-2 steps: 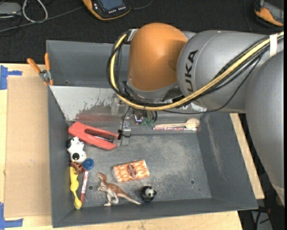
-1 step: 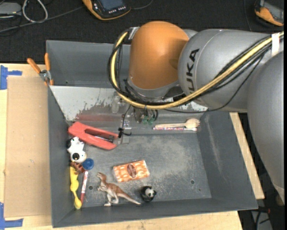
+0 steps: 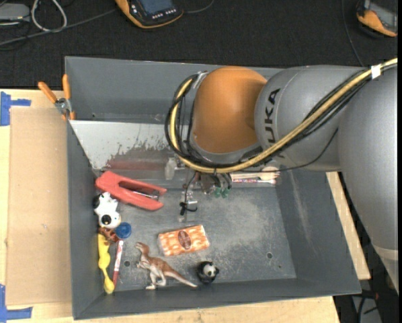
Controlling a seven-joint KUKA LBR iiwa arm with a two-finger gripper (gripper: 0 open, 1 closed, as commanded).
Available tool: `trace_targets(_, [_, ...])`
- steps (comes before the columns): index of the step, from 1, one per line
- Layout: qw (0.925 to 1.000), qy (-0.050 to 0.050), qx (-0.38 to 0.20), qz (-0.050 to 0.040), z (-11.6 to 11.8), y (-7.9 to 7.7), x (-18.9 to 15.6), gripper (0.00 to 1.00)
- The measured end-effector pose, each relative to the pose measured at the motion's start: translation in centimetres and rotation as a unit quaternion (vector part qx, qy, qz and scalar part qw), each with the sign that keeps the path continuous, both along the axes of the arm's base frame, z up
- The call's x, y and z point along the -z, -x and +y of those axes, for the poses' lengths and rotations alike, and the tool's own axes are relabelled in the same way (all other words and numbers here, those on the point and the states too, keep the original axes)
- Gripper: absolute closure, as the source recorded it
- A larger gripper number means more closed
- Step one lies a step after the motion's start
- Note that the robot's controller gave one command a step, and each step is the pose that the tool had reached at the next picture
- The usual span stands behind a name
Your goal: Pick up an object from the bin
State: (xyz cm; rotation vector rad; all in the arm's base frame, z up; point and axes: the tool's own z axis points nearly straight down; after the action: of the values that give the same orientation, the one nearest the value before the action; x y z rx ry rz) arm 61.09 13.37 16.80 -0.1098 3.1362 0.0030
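Pick not done, by my read: nothing lifted, and the whole grasp and lift are left. Bin [image 3: 255, 227] holds at least nine things by my count, among them: red stapler [image 3: 130, 190], dinosaur [image 3: 159, 268], orange packet [image 3: 183, 240], yellow toy [image 3: 105, 264], stick [image 3: 255, 177], panda [image 3: 107, 210], black-white ball [image 3: 207, 271], blue cap [image 3: 123, 231]. End effector [image 3: 186, 206] hangs mid-bin, just right of the stapler and behind the packet. Clenched or released: can't tell.

Grey KUKA arm [image 3: 369, 153], orange cover [image 3: 224, 110], blk/yel cables [image 3: 176, 123]

a robotics lab: kuka arm [image 3: 308, 120] over a grey test bin [image 3: 282, 261], loose cables [image 3: 46, 12].
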Motion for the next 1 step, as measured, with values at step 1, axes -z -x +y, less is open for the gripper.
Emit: trace_targets(1, [0.9969, -0.001, -0.078, 0.001, -3.85, 3.28, 7.95, 0.0])
